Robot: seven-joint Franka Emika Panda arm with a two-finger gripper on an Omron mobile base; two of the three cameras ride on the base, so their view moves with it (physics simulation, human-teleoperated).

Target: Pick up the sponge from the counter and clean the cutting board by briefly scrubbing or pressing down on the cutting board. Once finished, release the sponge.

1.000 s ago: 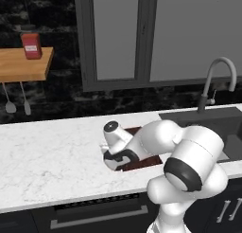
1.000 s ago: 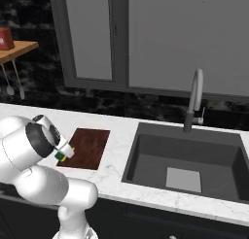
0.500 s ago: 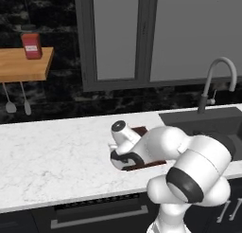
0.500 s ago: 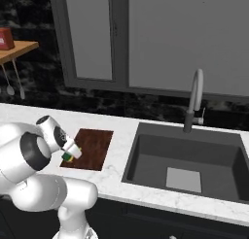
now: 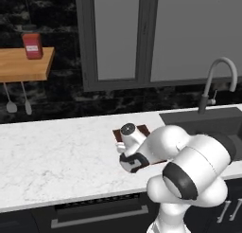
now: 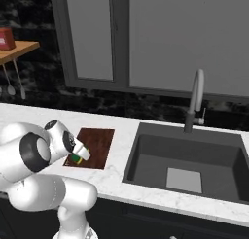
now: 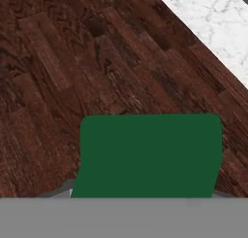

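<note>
My gripper [image 6: 78, 156] is shut on the sponge [image 6: 76, 158], whose dark green layer and yellow base show at the fingertips. It hangs at the near left corner of the cutting board [image 6: 99, 141], a dark reddish-brown wooden rectangle on the white marble counter [image 6: 29, 119]. In the hand view the sponge's green face [image 7: 150, 155] sits close over the board's grain [image 7: 72, 63], and I cannot tell whether they touch. A strip of counter [image 7: 213, 19] shows at the top right. From the left base view, my arm covers most of the cutting board [image 5: 143, 129].
A dark sink [image 6: 185, 160] with a curved faucet [image 6: 194, 97] lies right of the board. An orange-brown shelf [image 5: 23, 64] with a red jar [image 5: 32, 45] hangs on the left wall, with utensils [image 5: 16, 102] below it. Bare counter [image 5: 56, 156] spreads to the left.
The arm has swung to the right, carrying the sponge from the board's left edge to over its near corner.
</note>
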